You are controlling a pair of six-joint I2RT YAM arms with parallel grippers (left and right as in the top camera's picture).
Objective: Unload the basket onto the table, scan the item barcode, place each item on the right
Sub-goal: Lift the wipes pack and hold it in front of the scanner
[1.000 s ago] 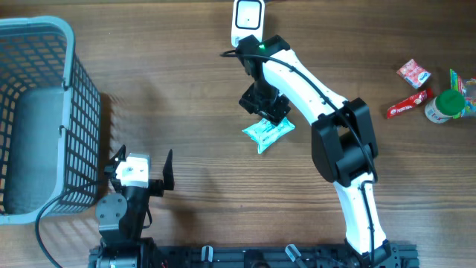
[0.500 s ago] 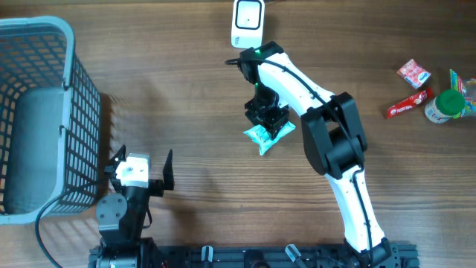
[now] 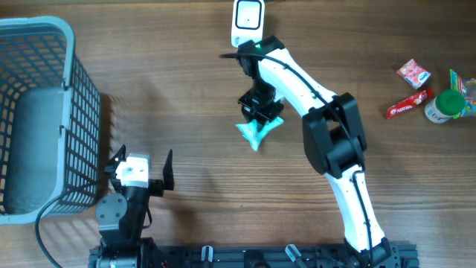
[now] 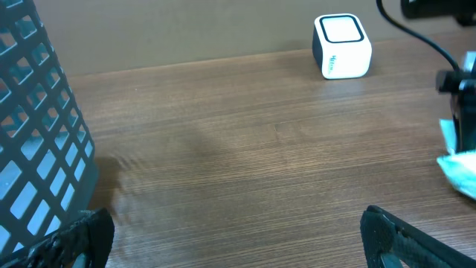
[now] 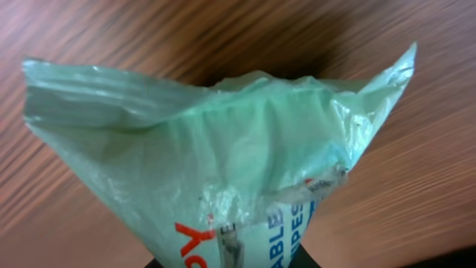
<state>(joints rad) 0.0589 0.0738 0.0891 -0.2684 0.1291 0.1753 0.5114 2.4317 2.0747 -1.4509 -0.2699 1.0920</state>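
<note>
In the overhead view, the right gripper (image 3: 259,106) sits just above centre frame, directly over the teal packet (image 3: 255,131), which looks bunched and tipped onto its edge beneath it; the jaws appear pinched on its upper part. The white scanner (image 3: 247,19) stands at the top edge, near the packet but apart from it. The left gripper (image 3: 144,158) rests at lower left with its jaws spread wide and nothing between them, beside the blue basket (image 3: 82,89) that fills the left edge. At upper right, well away, lie a red wrapper (image 3: 413,73), a red bar (image 3: 407,103) and a green-lidded jar (image 3: 446,105). In the left wrist view, its own dark fingers (image 4: 416,237) frame the bottom corners, spread apart over bare wooden table (image 4: 223,164); the scanner shows at the top right of centre, and a corner of the packet pokes in at the right edge. In the right wrist view the packet fills the frame, crumpled, with its print running off the bottom edge and blurred wood grain behind, which fits a grip low on the pouch; no barcode shows here. My judgement: the pick-up looks made, while carrying the packet to the scanner and presenting its barcode remain.
</note>
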